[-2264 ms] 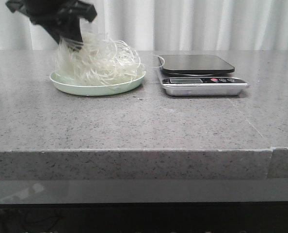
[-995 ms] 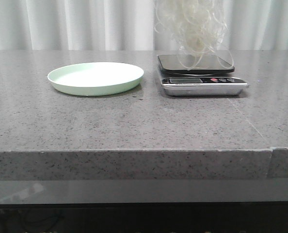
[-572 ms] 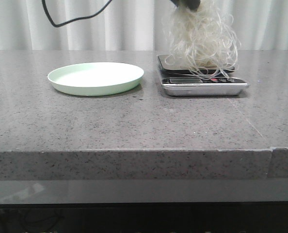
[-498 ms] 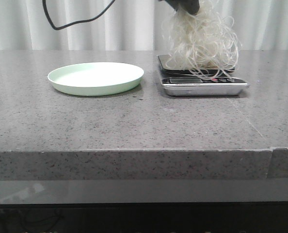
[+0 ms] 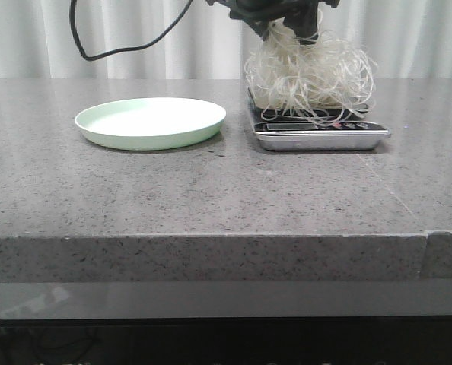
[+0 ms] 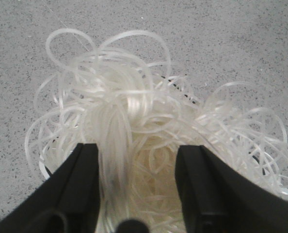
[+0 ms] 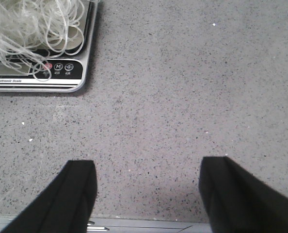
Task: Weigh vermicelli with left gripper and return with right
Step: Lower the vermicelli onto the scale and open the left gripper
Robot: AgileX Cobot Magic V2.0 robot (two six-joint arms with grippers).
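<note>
The vermicelli point(image 5: 310, 80) has sunk lower since a moment ago and now sits heaped on the scale point(image 5: 319, 131). The left claw point(image 6: 136, 187) has opened around its top strands. The right claw point(image 7: 149, 194) hangs spread open over bare surface point(image 7: 183, 97).

The vermicelli point(image 5: 310, 76) is covering the scale point(image 5: 321, 135) platform and spilling over its display, which is too small to read. The front view's top edge is cutting off the left hand point(image 5: 283, 19). The right hand point(image 7: 149, 194) is showing only its fingertips.
</note>
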